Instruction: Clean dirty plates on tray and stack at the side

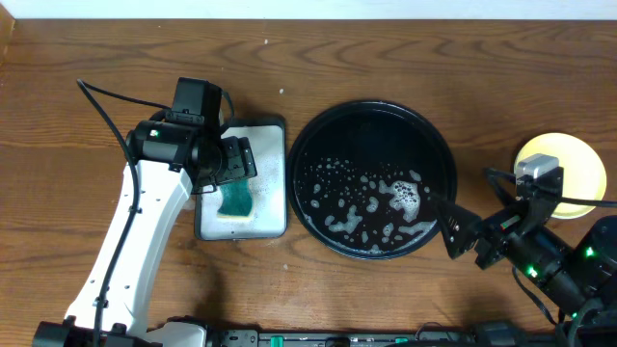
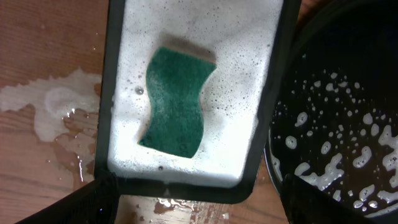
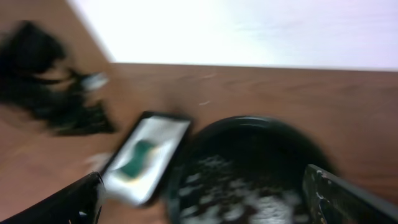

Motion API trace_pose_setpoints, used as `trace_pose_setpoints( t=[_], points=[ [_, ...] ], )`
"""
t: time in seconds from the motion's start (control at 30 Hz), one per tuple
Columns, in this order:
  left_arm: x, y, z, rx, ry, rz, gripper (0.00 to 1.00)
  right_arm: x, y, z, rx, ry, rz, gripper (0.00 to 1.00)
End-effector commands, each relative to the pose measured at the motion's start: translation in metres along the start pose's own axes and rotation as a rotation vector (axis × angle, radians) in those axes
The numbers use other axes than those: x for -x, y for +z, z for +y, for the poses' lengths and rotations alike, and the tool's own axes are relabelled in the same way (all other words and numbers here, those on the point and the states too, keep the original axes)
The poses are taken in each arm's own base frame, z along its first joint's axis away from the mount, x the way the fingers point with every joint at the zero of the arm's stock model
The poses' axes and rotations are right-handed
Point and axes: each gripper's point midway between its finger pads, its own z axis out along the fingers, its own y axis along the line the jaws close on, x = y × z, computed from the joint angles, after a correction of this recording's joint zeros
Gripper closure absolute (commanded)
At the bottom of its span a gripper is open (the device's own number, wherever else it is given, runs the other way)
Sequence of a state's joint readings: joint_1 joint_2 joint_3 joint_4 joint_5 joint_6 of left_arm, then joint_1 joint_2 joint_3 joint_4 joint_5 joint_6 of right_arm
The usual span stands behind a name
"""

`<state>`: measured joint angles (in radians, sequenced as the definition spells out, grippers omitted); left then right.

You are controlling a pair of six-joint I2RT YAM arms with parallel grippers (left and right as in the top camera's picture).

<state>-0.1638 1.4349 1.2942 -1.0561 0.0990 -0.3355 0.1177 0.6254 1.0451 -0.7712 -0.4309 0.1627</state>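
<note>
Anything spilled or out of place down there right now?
Yes: a soapy puddle lies on the wooden table beside the sponge tray, outside its rim. Foam also sits in the black tray.

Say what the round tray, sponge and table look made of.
Tray: glossy black, probably plastic; sheen on its rim.
Sponge: green scouring pad over tan foam, rough-textured.
Table: wood or wood-look laminate; visible grain.
</note>
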Motion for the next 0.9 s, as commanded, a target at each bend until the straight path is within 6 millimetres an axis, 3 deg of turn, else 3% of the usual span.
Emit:
trace_pose_setpoints(
  t=[0.0,0.13,0.3,0.53,0.87],
  points=[
    [0.002,-0.003,0.001,0.003,0.008,-0.008,0.17,-0.018,0.003,-0.059,-0.304,-0.073,-0.015,0.01],
    [0.002,-0.003,0.001,0.003,0.008,-0.007,0.17,-0.061,0.015,-0.084,-0.366,-0.081,-0.059,0.01],
    [0.002,-0.003,0.001,0.003,0.008,-0.007,0.17,-0.104,0.026,-0.095,-0.343,-0.088,-0.139,0.01],
    [0.002,-0.003,0.001,0.003,0.008,-0.008,0.17,-0.112,0.028,-0.104,-0.335,-0.127,-0.365,0.01],
    [0.002,-0.003,0.001,0.003,0.008,-0.008,0.17,-0.115,0.040,-0.112,-0.326,-0.152,-0.469,0.01]
  ],
)
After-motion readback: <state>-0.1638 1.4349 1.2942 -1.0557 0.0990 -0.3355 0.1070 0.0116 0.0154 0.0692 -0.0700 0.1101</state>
